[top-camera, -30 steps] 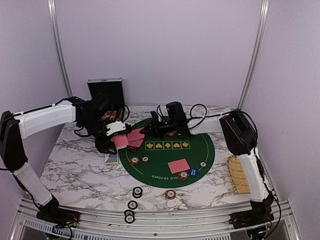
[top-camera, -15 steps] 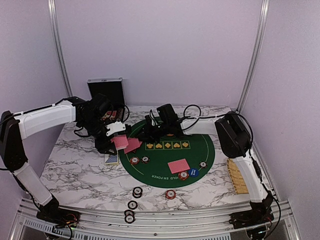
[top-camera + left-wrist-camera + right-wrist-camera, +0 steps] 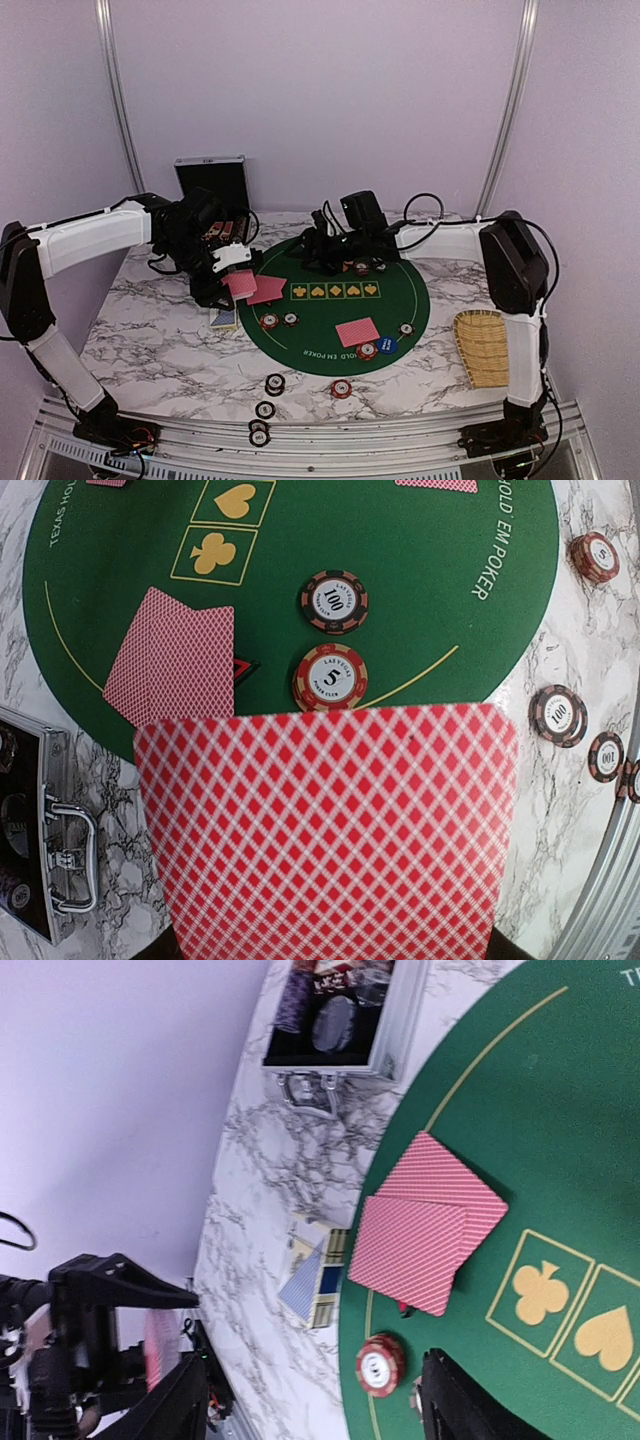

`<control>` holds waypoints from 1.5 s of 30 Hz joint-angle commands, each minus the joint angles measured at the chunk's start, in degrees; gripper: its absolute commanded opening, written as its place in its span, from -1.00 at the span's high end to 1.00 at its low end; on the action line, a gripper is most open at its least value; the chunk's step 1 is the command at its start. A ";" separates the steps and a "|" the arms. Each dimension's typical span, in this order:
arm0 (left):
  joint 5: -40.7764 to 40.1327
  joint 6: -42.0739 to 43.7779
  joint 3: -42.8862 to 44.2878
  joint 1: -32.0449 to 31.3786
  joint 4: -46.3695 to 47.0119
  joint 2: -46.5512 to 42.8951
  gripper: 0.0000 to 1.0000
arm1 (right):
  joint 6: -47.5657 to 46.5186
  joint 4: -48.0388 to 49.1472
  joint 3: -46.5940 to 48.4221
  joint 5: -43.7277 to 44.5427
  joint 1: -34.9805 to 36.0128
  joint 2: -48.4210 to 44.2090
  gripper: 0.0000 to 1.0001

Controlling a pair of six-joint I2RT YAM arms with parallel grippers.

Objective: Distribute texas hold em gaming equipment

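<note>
Holding a stack of pink-red-backed cards [image 3: 330,820], the left gripper [image 3: 233,268] hangs over the left edge of the green mat [image 3: 400,295], clamped on the stack, whose patterned back fills the lower half of the left wrist view; the right gripper [image 3: 312,1408] stands over the far left part of the mat, its two fingers [image 3: 462,1402] spread wide with nothing between them.

Just beyond the held stack, two overlapping cards [image 3: 170,665] lie face down on the mat's left side, and a red-black marker [image 3: 244,666] peeks from under their edge; beside them on the mat sit a 100 chip [image 3: 334,600] and a 5 chip [image 3: 330,676], close together but not touching; another pair of cards [image 3: 358,332] lies on the near right part of the mat, with a blue disc [image 3: 387,344] and a red chip [image 3: 367,351] just beside it at the mat's near rim.

Several more chips [image 3: 275,383] rest on the marble counter [image 3: 140,340] on the near side of the mat; a card box [image 3: 315,1272] lies on the counter just off the mat's left edge; the open black case [image 3: 340,1010] sits off the mat's far left; a woven tray [image 3: 483,348] lies on the counter to the right of the mat.
</note>
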 commanded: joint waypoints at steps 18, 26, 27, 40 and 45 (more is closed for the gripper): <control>2.39 -0.91 3.51 -0.20 -0.97 0.75 1.00 | 16.07 27.19 -8.67 -13.19 6.27 -1.08 -0.48; 2.82 -1.01 3.83 -0.46 -1.01 0.74 1.00 | 17.73 28.26 -5.46 -13.87 7.97 2.18 -0.47; 2.73 -1.00 3.71 -0.44 -0.97 0.82 1.00 | 18.06 28.61 -5.00 -14.02 8.11 2.56 -0.47; 2.89 -0.92 3.47 -0.72 -1.05 0.94 1.00 | 21.40 29.98 2.67 -15.42 9.80 9.59 -0.48; 2.93 -0.78 3.51 -0.82 -1.05 0.81 1.00 | 20.98 28.04 5.58 -15.62 9.99 11.73 -0.47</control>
